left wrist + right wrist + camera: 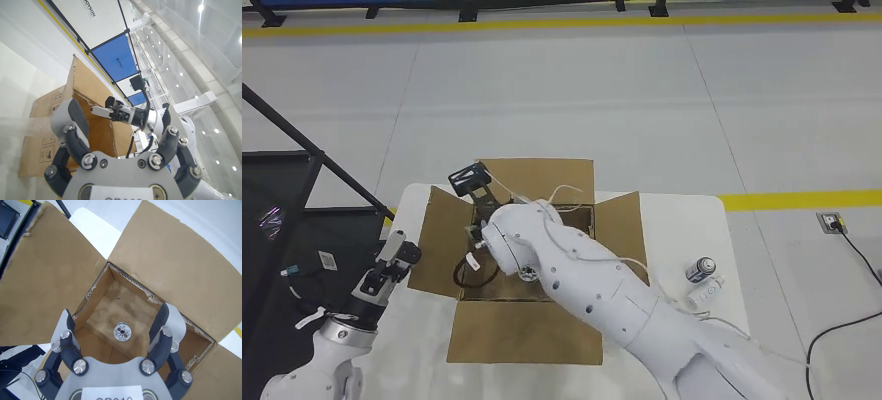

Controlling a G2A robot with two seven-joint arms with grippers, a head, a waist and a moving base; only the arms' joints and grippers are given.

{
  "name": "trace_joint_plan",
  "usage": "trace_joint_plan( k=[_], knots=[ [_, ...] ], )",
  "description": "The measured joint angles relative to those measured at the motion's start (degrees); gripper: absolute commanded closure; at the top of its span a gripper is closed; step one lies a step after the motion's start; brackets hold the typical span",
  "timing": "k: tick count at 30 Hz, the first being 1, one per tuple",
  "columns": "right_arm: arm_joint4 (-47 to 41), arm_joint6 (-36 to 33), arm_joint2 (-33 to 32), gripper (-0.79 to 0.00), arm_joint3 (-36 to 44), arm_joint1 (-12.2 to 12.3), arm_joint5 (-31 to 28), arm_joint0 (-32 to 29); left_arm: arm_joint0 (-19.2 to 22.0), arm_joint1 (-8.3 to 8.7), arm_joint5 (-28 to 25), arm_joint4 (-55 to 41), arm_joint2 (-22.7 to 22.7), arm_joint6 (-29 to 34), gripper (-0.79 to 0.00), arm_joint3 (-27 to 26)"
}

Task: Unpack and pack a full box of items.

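Above the box (130, 279), right pincer (116, 312) spread over spool (122, 333).

A factory-style test hall: wide grey floor (542, 90) marked with yellow lines (542, 22), blue and white partition panels (115, 62), high ceiling (213, 49) with rows of lights (181, 74), one white worktop (682, 225).

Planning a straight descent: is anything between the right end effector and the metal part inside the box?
Nothing visible. The right end effector hangs open above the box, whose flaps are spread outward, and the metal part lies alone inside, below it.
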State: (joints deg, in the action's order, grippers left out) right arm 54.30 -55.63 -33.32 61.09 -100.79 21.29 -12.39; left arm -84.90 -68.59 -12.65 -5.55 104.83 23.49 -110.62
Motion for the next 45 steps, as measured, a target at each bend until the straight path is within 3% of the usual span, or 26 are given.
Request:
trace_joint_plan(
  k=[4,7,13,17,21,26,35,45],
  knots=[
    [17.12,-11.30,-9.67,-0.785,26.69,7.63,2.10,-14.91,0.39,0.08,0.15,0.49,-0.72,0.27,-0.785,-0.04],
    [28.80,-17.92,-17.64,-0.785,42.95,11.26,0.73,-26.44,0.61,0.13,0.33,0.78,-1.25,0.42,-0.785,-0.06],
    [46.03,-25.52,-31.08,-0.785,63.49,13.85,1.72,-43.61,1.30,0.21,0.64,1.34,-2.54,0.57,-0.785,0.32],
    [49.01,-27.41,-41.45,-0.785,67.27,13.16,-0.04,-51.35,2.18,0.23,0.89,1.43,-3.68,0.60,-0.785,1.06],
    [46.84,-29.93,-50.91,-0.785,66.52,11.76,-2.58,-55.12,3.18,0.27,0.97,1.45,-4.70,0.69,-0.785,1.94],
    [42.77,-32.46,-59.92,-0.785,58.26,10.20,-5.10,-54.40,4.14,0.34,1.02,1.61,-5.51,0.78,-0.785,2.85],
    [44.28,-32.37,-63.87,-0.785,39.04,8.56,-5.00,-47.73,4.94,0.52,1.13,1.33,-5.75,0.95,-0.785,3.83],
    [49.69,-32.37,-68.74,-0.754,27.55,5.09,-4.99,-41.14,4.95,0.75,1.05,0.67,-4.99,0.89,-0.785,4.27]
  ],
)
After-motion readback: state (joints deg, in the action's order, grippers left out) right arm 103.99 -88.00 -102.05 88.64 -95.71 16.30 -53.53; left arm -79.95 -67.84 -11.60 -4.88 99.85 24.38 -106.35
